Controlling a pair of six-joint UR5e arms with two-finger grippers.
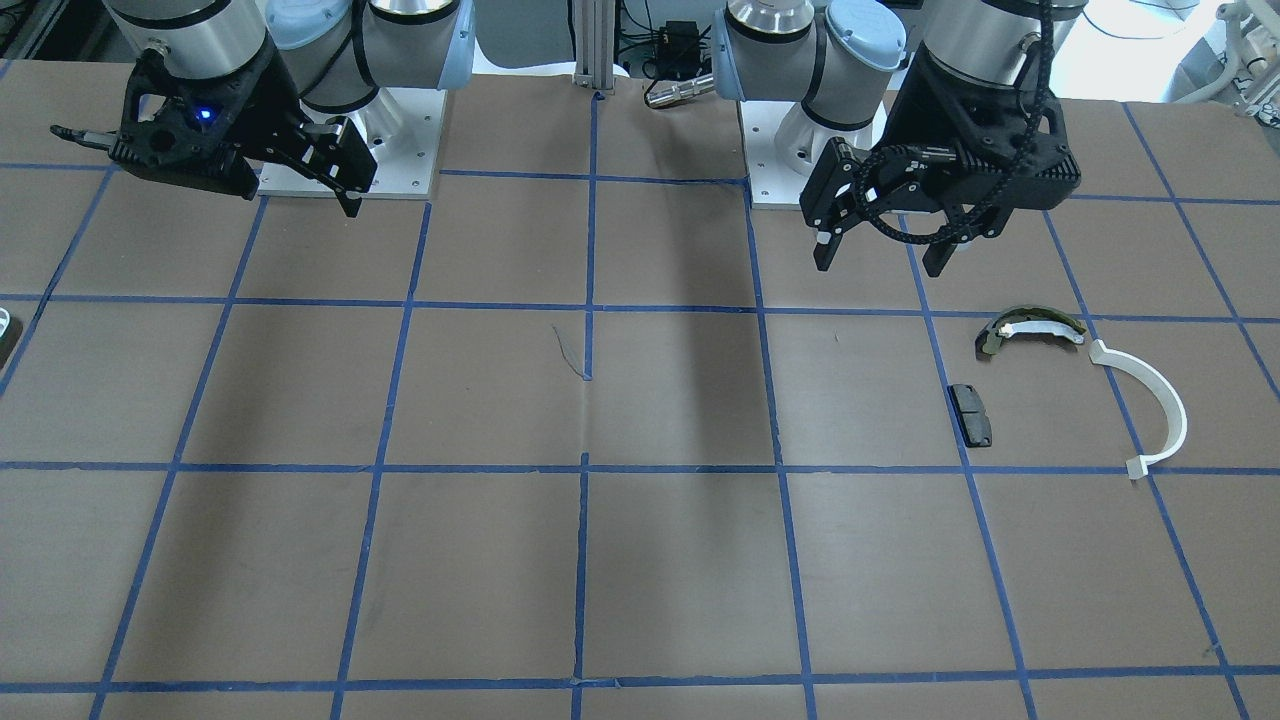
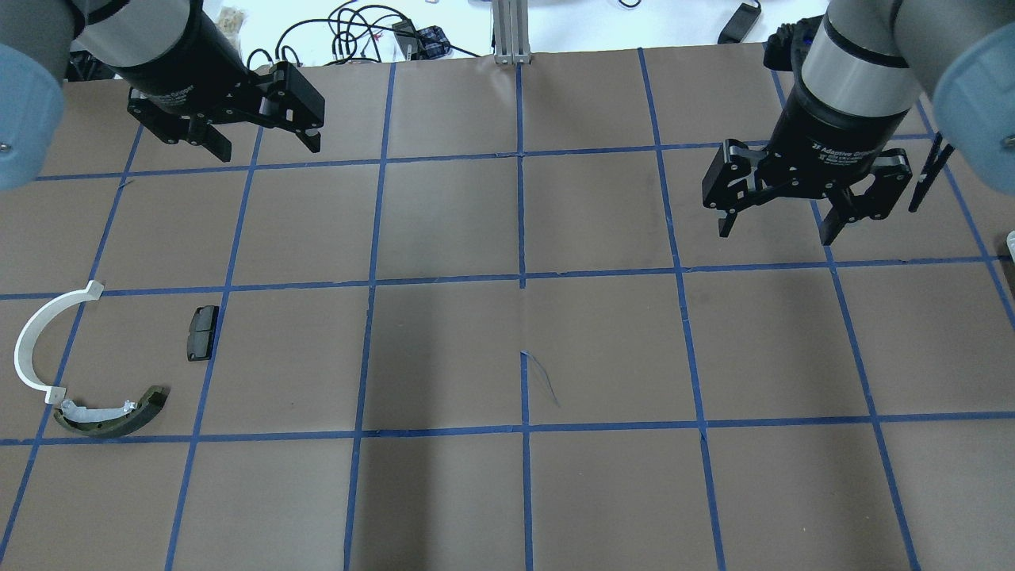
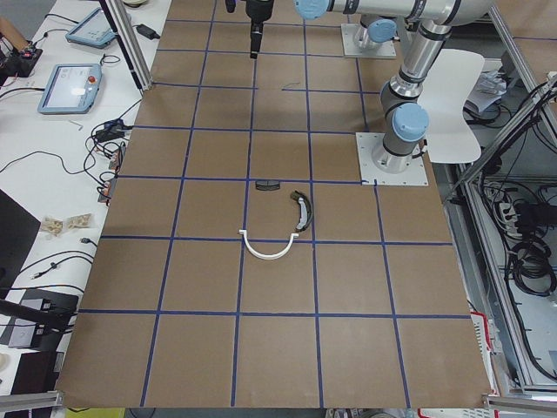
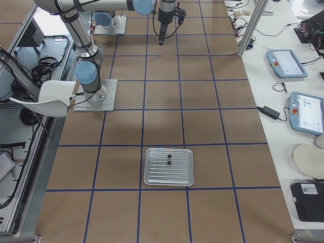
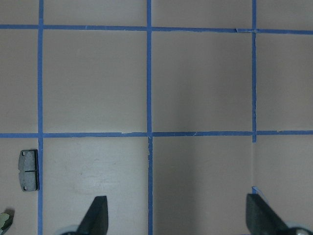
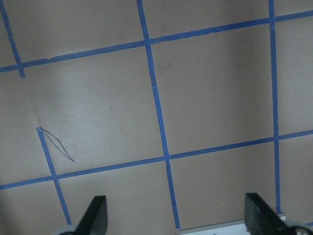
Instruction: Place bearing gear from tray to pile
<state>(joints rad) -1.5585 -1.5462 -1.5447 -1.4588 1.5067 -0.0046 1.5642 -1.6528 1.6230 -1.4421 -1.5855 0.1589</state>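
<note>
The metal tray shows in the exterior right view and holds two small dark parts; I cannot tell which one is the bearing gear. The pile lies at the table's other end: a black rectangular pad, an olive-and-white curved shoe and a thin white half-ring arc. My left gripper hangs open and empty above the table, beyond the pile. My right gripper hangs open and empty. The pad also shows in the left wrist view, left of the open left gripper.
The brown table top carries a grid of blue tape lines. A sliver of an arm's white base plate shows at the bottom of the right wrist view. Cables and screens lie beyond the table's far edge.
</note>
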